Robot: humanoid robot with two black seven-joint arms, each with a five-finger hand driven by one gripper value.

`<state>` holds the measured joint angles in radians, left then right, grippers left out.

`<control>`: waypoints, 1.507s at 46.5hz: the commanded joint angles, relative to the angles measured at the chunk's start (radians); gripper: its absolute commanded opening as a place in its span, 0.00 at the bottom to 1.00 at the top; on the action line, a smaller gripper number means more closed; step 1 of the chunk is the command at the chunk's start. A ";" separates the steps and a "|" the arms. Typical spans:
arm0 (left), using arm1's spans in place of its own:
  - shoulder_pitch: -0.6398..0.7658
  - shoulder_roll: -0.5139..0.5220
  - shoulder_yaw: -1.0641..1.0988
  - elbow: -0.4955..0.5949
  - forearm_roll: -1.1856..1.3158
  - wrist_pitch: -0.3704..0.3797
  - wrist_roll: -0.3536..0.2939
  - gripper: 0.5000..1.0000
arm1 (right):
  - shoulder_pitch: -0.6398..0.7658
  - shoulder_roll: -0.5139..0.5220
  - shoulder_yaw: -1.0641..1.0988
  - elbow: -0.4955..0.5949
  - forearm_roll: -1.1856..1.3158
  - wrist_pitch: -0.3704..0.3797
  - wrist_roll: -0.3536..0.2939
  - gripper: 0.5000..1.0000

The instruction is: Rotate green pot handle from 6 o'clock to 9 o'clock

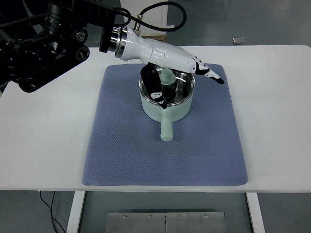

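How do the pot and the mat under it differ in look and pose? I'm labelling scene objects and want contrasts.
The pale green metal pot is round and stands up from the surface; the blue-grey textured fabric mat is rectangular and lies flat. The pot has a shiny steel inside; the mat is dull. The pot is small, covering only a part of the mat. The left robot hand reaches over the pot, not the mat's front. Both rest on the white table.
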<state>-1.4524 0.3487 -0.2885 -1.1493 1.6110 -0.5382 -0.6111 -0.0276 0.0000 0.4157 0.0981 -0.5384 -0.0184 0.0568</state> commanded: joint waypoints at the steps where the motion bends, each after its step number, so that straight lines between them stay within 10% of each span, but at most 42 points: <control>1: -0.039 0.001 0.041 -0.009 0.033 0.004 0.000 1.00 | 0.000 0.000 0.000 -0.001 0.000 0.000 0.000 1.00; 70: -0.082 -0.139 0.344 -0.007 0.231 0.009 0.000 1.00 | -0.002 0.000 0.000 -0.001 0.000 0.000 0.000 1.00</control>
<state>-1.5393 0.2130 0.0505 -1.1568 1.8355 -0.5305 -0.6109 -0.0280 0.0000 0.4157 0.0969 -0.5384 -0.0184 0.0568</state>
